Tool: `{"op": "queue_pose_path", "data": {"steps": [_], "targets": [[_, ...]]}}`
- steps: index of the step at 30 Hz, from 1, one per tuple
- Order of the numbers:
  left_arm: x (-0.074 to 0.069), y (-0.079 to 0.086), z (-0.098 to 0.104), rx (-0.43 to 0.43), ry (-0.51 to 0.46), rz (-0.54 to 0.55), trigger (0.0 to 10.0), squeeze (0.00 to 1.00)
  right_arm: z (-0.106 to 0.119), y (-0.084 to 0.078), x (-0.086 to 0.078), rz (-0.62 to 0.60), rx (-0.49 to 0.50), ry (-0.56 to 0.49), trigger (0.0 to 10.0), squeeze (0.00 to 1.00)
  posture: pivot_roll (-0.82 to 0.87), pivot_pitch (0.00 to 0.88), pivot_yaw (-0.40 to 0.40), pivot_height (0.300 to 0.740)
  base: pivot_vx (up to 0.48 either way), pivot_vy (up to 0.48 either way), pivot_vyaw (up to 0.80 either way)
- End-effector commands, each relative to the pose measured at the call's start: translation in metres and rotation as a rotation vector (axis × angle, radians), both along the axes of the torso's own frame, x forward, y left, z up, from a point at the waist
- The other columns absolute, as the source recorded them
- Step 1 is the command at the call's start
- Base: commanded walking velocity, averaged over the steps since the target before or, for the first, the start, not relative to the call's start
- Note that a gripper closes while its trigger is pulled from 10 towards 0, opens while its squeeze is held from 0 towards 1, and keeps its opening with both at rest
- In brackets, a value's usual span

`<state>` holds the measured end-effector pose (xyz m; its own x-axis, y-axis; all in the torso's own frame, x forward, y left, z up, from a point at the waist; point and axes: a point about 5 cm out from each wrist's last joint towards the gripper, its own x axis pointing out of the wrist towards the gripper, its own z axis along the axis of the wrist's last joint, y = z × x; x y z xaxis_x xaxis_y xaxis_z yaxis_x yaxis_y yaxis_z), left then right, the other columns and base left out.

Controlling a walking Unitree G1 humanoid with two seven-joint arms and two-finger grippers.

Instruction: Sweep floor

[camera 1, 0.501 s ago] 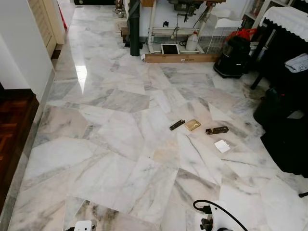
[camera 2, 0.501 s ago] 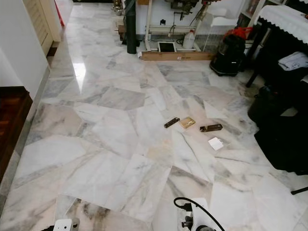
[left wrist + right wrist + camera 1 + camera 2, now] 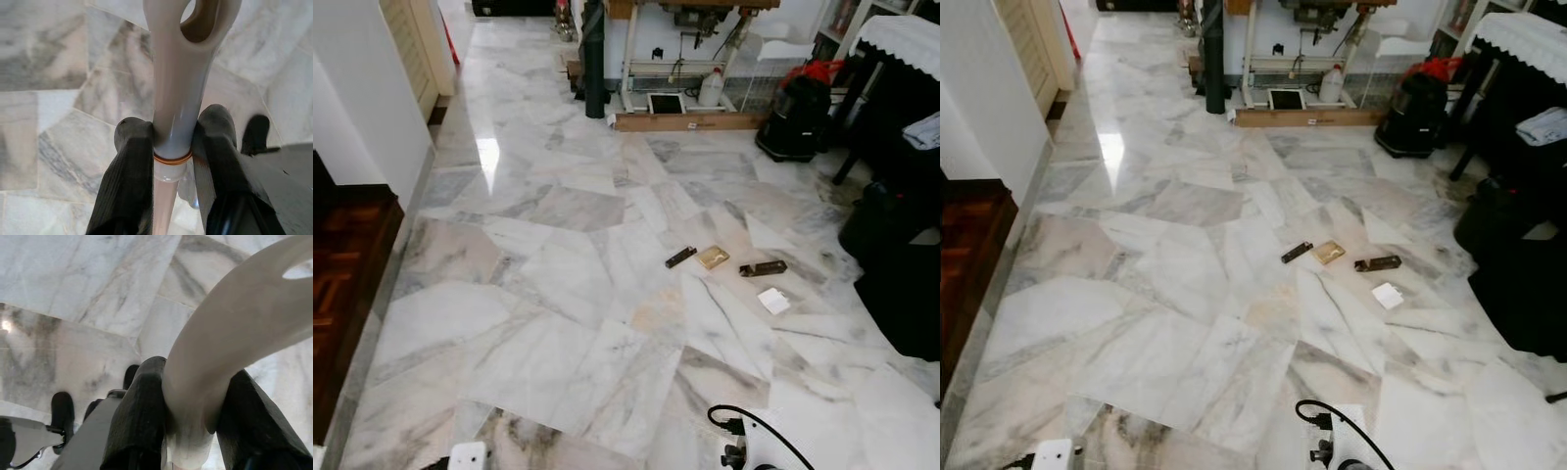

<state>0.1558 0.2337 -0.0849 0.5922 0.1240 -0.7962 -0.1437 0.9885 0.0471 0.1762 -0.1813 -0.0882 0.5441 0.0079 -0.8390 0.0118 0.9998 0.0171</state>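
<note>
Litter lies on the marble floor right of centre: a dark strip, a gold wrapper, a dark wrapper and a white paper scrap. My left gripper is shut on a pale straight handle with a hanging hole at its end. A curved cream handle sits in my right gripper, which is shut on it. Both arms show at the bottom edge of the eye views, the left arm and the right arm, well short of the litter.
A dark wooden step and a white wall border the left. Black furniture lines the right. At the far end stand a black vacuum, a wooden board under a table and a black pole.
The whole picture has shifted slightly, so the camera moved. The litter lies where it was and both arms stay low at the bottom edge.
</note>
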Motion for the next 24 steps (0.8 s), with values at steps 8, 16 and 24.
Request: {"op": "queue_pose_path", "data": {"steps": [8,16,24], "targets": [[0.007,0.002,0.003,-0.008,-0.018,0.011,10.0,0.0,-0.006,0.004,-0.014,-0.042,0.027,0.04,10.0,0.0,0.07,0.017,-0.026,0.74,0.0,0.0,0.0],[0.004,-0.003,0.001,-0.026,-0.016,0.022,10.0,0.0,-0.006,-0.004,-0.014,-0.044,0.003,0.033,10.0,0.0,0.06,0.034,-0.043,0.74,0.176,0.0,0.0],[-0.004,-0.008,-0.003,-0.037,0.001,0.024,10.0,0.0,-0.004,-0.006,-0.01,-0.034,-0.012,0.023,10.0,0.0,0.06,0.048,-0.063,0.74,0.285,0.0,0.0]]}}
